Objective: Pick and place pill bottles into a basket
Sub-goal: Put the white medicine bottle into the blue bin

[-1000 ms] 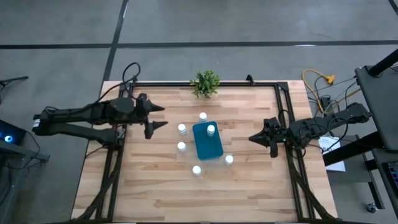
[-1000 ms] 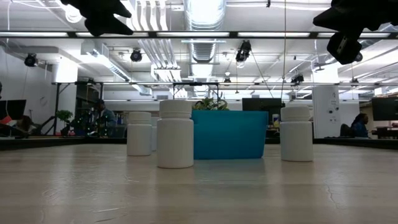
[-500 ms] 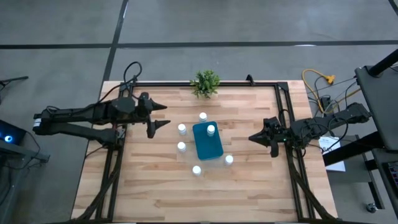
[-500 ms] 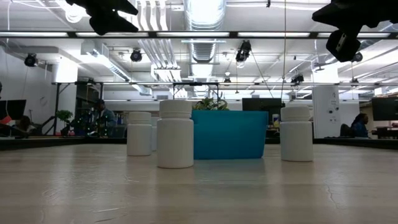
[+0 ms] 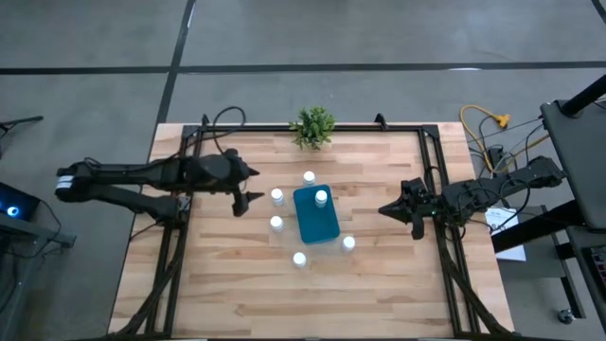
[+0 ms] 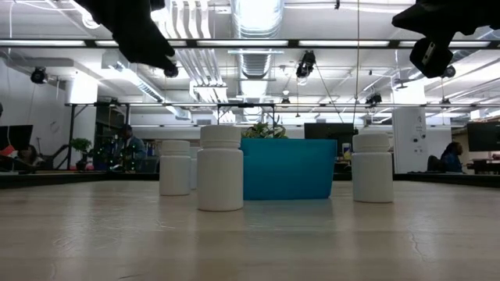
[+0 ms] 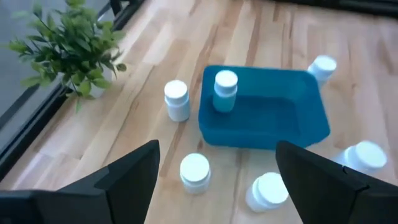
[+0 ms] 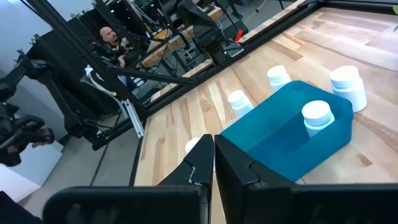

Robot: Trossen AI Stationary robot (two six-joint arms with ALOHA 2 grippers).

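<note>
Hovering with fingers apart, your left tool [image 5: 248,186] is facing the small white cylindrical pill bottles [image 5: 276,197] just ahead, beside the teal-blue rectangular basket [image 5: 315,216]; your right tool [image 5: 389,210], pressed together, is waiting opposite.

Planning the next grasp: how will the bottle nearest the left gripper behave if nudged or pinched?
The pill bottle stands upright, taller than wide, so a sideways nudge could probably tip it; once down, its round body would likely roll. It looks rigid, so the open left gripper should pinch it firmly.

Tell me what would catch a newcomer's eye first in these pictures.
The teal basket at the table's middle, with one pill bottle already standing inside it and five more white bottles ringed around it on the wood. Next, the left claw, open, reaching toward the bottles on the basket's left. A small green plant sits at the far edge.
</note>
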